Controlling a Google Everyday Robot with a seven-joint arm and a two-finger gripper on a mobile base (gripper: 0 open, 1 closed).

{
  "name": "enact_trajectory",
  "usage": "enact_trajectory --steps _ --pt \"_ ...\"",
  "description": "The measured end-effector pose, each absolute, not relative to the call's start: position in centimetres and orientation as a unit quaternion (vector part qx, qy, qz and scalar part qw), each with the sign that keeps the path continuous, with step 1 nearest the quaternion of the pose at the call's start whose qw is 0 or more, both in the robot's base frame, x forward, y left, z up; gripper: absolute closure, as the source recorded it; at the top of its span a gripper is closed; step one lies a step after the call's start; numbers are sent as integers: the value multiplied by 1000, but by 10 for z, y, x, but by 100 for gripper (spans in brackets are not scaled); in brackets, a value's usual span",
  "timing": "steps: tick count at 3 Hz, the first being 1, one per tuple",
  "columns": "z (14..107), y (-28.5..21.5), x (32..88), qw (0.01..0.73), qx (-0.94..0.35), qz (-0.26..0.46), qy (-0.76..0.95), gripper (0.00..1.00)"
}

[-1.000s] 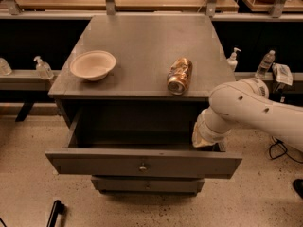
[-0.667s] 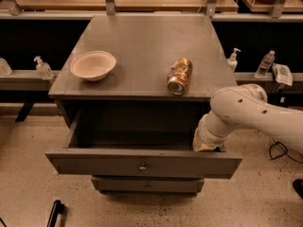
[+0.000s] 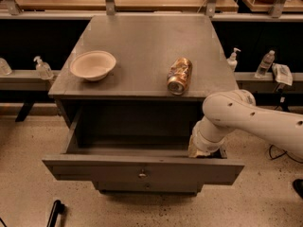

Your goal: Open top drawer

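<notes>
The top drawer (image 3: 142, 170) of the grey cabinet stands pulled well out, showing its deep grey box interior (image 3: 132, 136) and a small brass knob (image 3: 142, 175) at the centre of its front. My white arm (image 3: 246, 119) reaches in from the right. My gripper (image 3: 201, 150) is down inside the drawer's right end, just behind the front panel, mostly hidden by the wrist.
A beige bowl (image 3: 93, 65) and a gold can (image 3: 179, 75) lying on its side rest on the cabinet top (image 3: 142, 37). A lower drawer's knob (image 3: 146, 186) shows under the open drawer. Bottles (image 3: 43, 68) line shelves on both sides. A black object (image 3: 55, 213) lies on the floor front left.
My arm has shifted slightly toward the front, and the drawer front has come out a little further with it.
</notes>
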State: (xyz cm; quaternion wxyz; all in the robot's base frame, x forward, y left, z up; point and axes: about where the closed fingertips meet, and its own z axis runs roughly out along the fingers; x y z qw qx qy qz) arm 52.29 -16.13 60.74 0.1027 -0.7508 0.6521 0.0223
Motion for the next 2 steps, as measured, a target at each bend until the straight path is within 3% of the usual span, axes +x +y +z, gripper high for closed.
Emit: enact_trajectory --steps 2 --pt "649 -150 478 79 -766 -29 637 100"
